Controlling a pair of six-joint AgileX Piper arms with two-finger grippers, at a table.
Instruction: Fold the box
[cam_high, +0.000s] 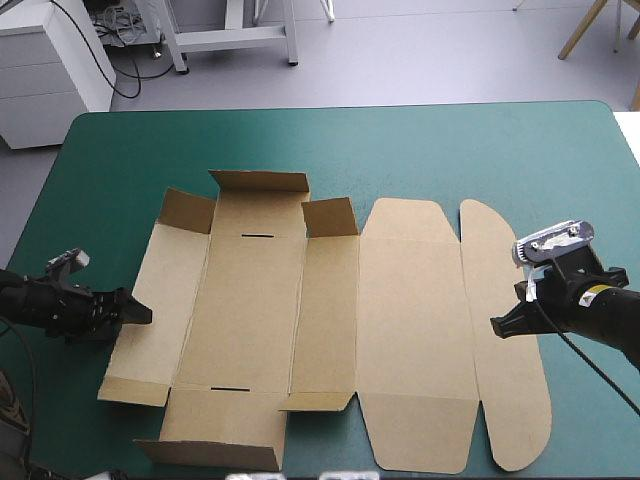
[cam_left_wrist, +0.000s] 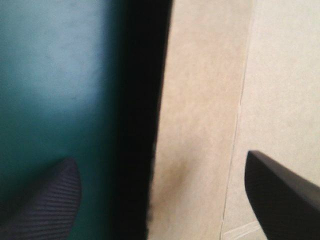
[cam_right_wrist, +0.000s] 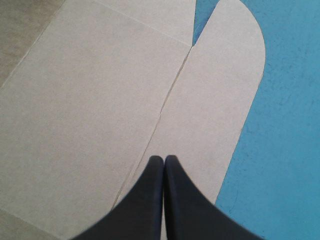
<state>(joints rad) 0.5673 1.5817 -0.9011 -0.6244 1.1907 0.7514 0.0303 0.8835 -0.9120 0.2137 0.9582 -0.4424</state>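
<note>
The brown box (cam_high: 330, 330) lies spread almost flat across the teal-green table (cam_high: 450, 150) — only a few small flaps at its left end stand up. The left gripper (cam_high: 140, 313) is at the box's left edge, fingers wide apart. The right gripper (cam_high: 497, 326) — fingers pressed together, holding nothing — is over the rounded right-end flap.

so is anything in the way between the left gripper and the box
Nothing visible. The left gripper is open right at the left edge of the box, and in the wrist view that edge runs between its fingers.
</note>
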